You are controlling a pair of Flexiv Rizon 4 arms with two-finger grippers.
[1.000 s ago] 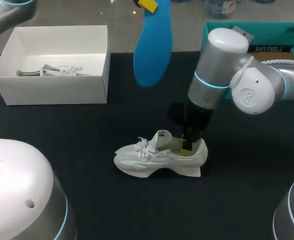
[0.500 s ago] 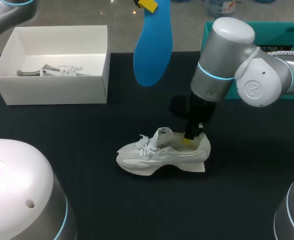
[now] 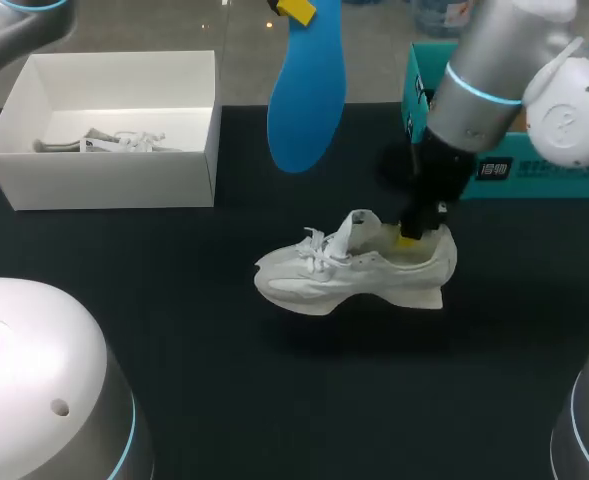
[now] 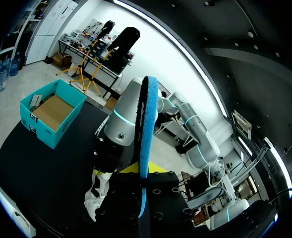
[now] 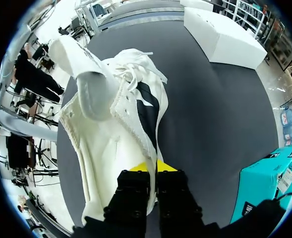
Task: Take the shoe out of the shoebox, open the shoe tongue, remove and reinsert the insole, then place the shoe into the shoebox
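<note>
Your right gripper (image 3: 410,237) is pinching only the heel collar of the shoe (image 3: 349,278), which looks lifted above the table (image 3: 224,400), so it could twist loose. Behind it, your left gripper (image 3: 296,8) clamps the insole (image 3: 306,90) upright. White shoebox (image 3: 104,170) sits far left.
</note>
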